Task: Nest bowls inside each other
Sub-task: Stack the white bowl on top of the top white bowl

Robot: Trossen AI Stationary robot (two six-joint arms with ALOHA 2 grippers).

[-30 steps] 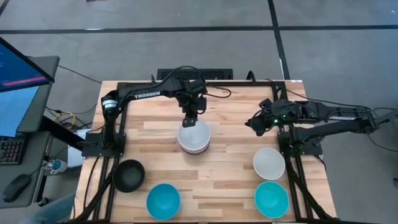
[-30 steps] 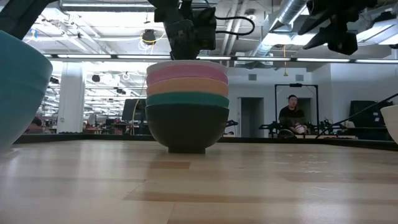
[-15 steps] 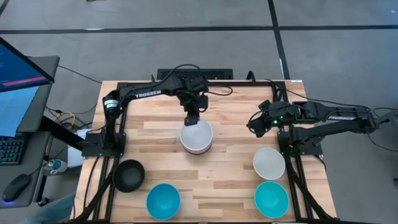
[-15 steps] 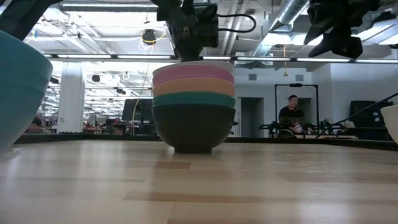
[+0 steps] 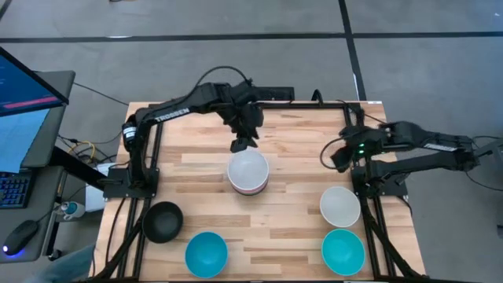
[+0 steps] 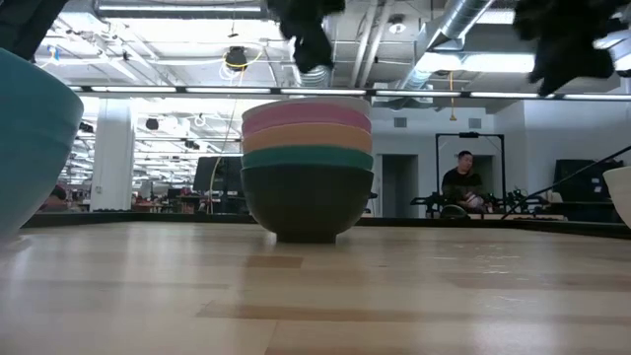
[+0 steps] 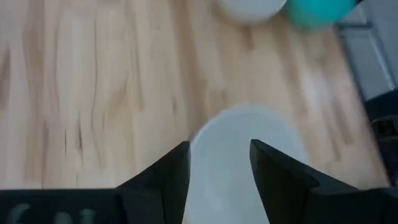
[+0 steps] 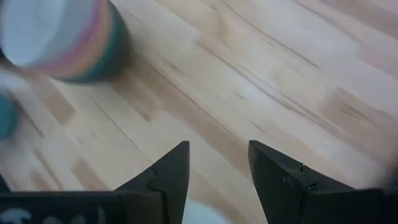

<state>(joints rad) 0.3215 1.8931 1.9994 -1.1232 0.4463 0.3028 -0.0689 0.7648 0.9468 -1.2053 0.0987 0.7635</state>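
Five bowls now form the stack (image 5: 248, 174) at mid-worktop, white on top, and the left tool (image 5: 241, 145) has released it: a second ago its fingers were pinched on the white rim, now they are spread and lifted clear, just behind the stack in the high view. Judged from this, that placement is complete; a black bowl (image 5: 163, 221), two turquoise bowls (image 5: 206, 254) (image 5: 343, 251) and a white bowl (image 5: 339, 206) remain loose, all well apart from the left tool. Low view: the stack (image 6: 308, 168) sits level, with the left tool (image 6: 311, 44) above it, not touching. Left wrist view: spread fingers (image 7: 166, 177) frame the white top bowl (image 7: 245, 158) below them. Right wrist view: the right tool (image 8: 217, 174) is spread, empty, with the stack (image 8: 62, 37) well ahead.
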